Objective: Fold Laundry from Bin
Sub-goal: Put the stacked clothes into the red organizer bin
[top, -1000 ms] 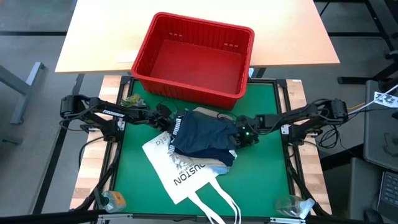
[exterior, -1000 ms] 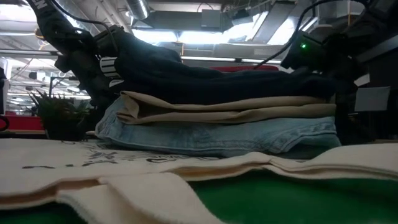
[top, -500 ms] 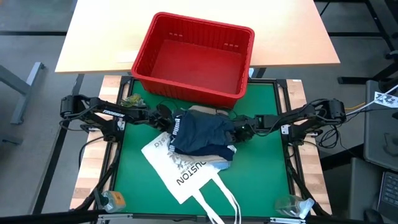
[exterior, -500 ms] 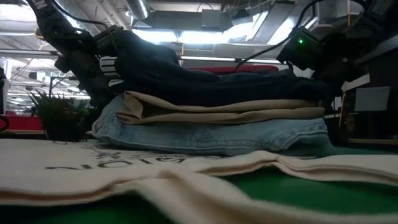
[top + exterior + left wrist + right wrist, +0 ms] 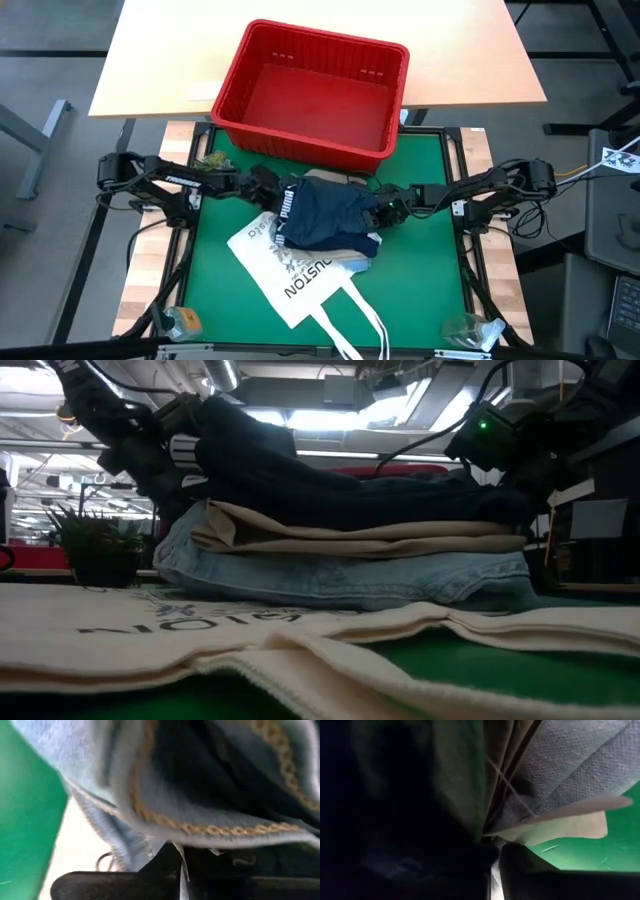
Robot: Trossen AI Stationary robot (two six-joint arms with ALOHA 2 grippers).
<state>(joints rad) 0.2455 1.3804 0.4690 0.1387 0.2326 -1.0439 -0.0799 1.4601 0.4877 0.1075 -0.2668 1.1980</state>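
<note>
Both claws clamp laundry stack (image 5: 325, 220) | left claw (image 5: 268, 190) | right claw (image 5: 388, 208)

Two dark jointed arms are seen, black cables looped along them; a green light glows behind the right gripper (image 5: 385, 209).

The left gripper (image 5: 268, 187) and right gripper (image 5: 384, 207) are pinching opposite ends of the laundry stack topped by navy shorts (image 5: 325, 215), lying on a tote bag (image 5: 290, 275). The red bin (image 5: 312, 92) is sitting behind.
</note>
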